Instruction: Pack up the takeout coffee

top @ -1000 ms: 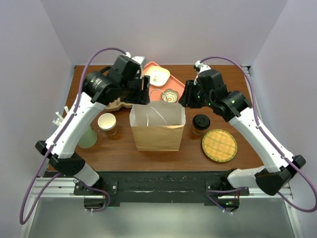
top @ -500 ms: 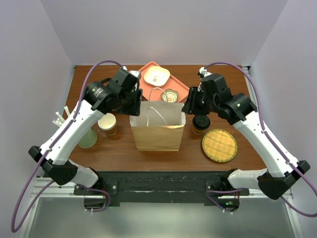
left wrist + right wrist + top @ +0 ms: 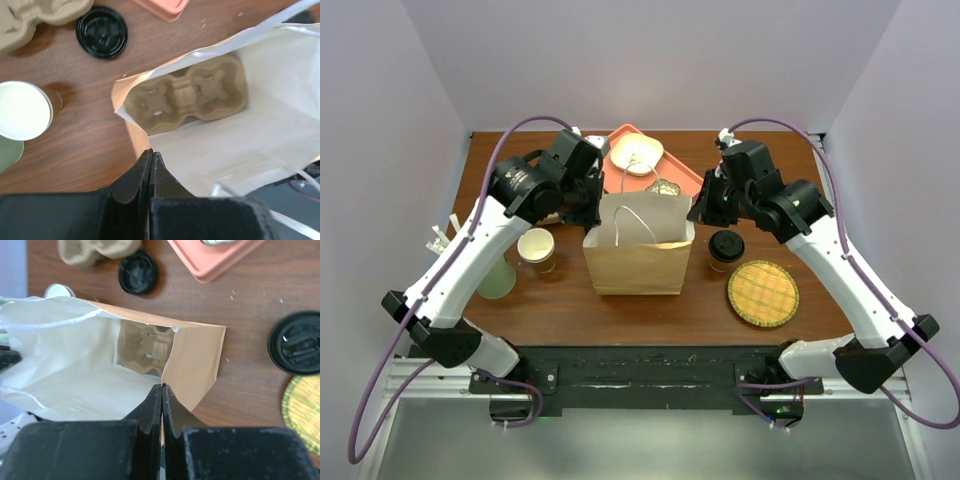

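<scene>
The left gripper [image 3: 151, 153] and right gripper [image 3: 161, 388] hold the paper bag [image 3: 638, 265] clamped open (cup carrier [image 3: 187, 95] inside) — next, one should fetch the takeout coffee [image 3: 725, 246].

The paper bag [image 3: 638, 268] is moved a little toward the far side of the table [image 3: 535, 300], so the small bowl [image 3: 666, 186] behind it is now mostly hidden. The left gripper [image 3: 151, 162] and the right gripper [image 3: 161, 397] are moved outward to the bag's 2 top corners.
</scene>
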